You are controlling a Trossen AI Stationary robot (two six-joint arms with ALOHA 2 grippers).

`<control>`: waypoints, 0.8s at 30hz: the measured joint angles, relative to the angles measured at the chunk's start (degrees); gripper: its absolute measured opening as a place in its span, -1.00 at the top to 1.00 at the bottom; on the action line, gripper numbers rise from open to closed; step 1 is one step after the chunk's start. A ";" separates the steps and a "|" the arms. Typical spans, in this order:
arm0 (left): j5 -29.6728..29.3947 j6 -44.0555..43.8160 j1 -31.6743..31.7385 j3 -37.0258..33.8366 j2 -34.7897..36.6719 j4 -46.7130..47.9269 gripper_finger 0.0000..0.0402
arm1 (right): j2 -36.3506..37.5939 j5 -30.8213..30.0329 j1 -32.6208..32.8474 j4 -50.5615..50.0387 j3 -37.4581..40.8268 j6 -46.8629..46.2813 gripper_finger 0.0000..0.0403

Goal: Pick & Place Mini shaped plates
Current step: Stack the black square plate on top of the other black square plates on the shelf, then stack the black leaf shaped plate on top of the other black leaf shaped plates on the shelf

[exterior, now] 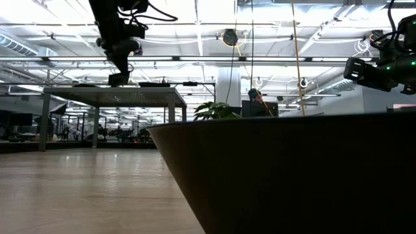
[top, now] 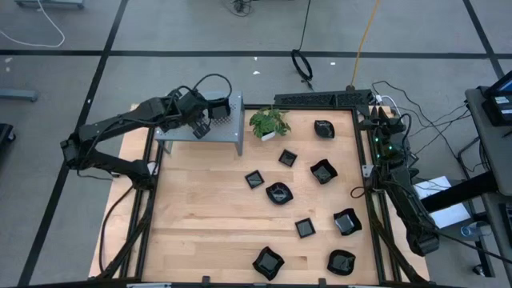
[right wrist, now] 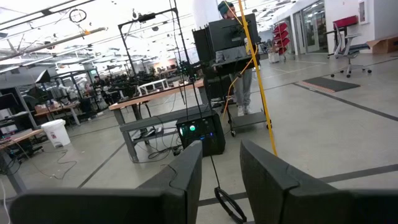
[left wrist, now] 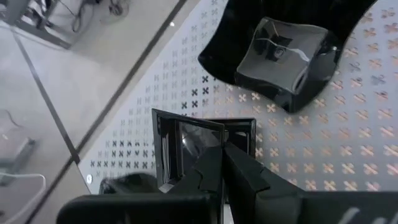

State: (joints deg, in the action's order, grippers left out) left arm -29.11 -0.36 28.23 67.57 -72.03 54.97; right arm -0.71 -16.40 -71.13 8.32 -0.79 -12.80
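Mini plates: one square plate (left wrist: 205,146) sits on the perforated shelf (top: 228,126), my left jaws (left wrist: 222,163) pinched shut on its rim; another (left wrist: 280,56) lies just beyond. I judge this the placing step; next I release. Nine more dot the counter (top: 200,216). Right jaws (right wrist: 221,171) wait, partly open, empty.

Plates (top: 279,193) lie scattered on table (top: 200,232) — plant (top: 269,122) behind them.

- I see bright, even light from the long ceiling strip lights (exterior: 195,58).
- A blurred dark glossy dish (exterior: 286,172) blocks my low view.
- Glare streaks the glossy black square plate (left wrist: 280,53) on the perforated grey metal shelf (left wrist: 348,149).
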 joint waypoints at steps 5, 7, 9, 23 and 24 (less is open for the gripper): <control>-0.73 0.38 0.04 -2.18 0.00 -1.65 0.96 | 0.00 0.00 -0.02 0.00 0.01 0.00 0.50; -0.76 0.02 0.04 -2.55 0.00 -1.67 0.96 | 0.00 0.00 0.00 0.00 0.01 0.00 0.50; -0.76 -0.02 0.04 -2.80 0.00 -1.67 0.94 | -0.02 0.00 -0.02 0.00 0.01 0.00 0.50; -0.87 -0.12 -2.42 -0.66 0.02 -2.33 0.31 | -0.02 0.00 0.00 0.00 0.01 0.00 0.50; -0.88 -0.11 -2.86 0.07 0.04 -2.32 0.26 | -0.02 0.00 0.00 0.00 0.01 0.00 0.50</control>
State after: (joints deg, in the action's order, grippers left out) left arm -29.99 -0.47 25.37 67.65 -71.99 52.65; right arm -0.73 -16.40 -71.13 8.32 -0.78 -12.80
